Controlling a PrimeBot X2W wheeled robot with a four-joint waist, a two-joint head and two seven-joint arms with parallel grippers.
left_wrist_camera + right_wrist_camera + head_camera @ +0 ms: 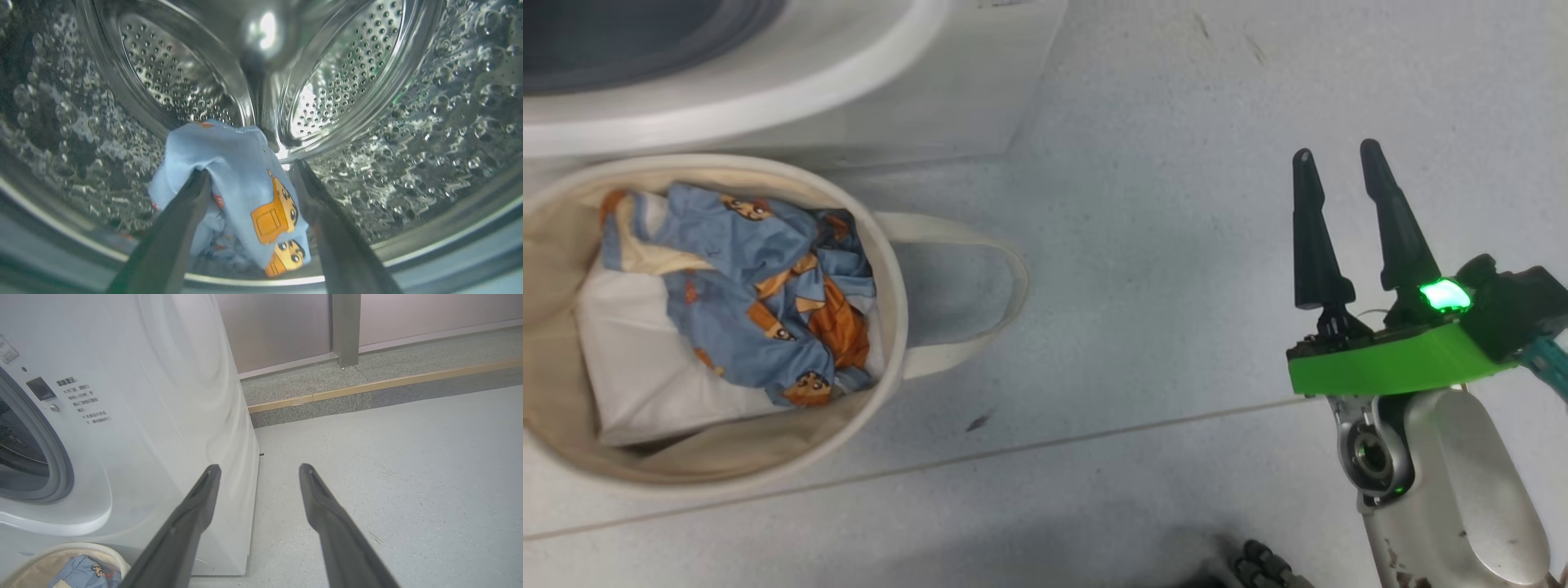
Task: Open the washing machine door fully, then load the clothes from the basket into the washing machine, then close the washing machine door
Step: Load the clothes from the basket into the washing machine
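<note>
My left gripper [250,170] is inside the washing machine's steel drum [367,61], open. A light blue garment [245,179] with orange-brown cartoon prints lies between its spread fingers on the drum floor. The cream basket [894,310] stands on the floor in front of the washing machine [849,90]. It holds more clothes [752,286], blue with brown prints, on a white sheet [645,367]. My right gripper [1337,150] hovers open over bare floor, well to the right of the basket, with nothing in it. The washing machine door is out of view.
The basket's loop handle [980,302] lies on the floor to its right. In the right wrist view the washing machine's white side [204,416] is close on the left. A raised kerb [367,388] and a wall run behind it. Grey floor [408,477] spreads to the right.
</note>
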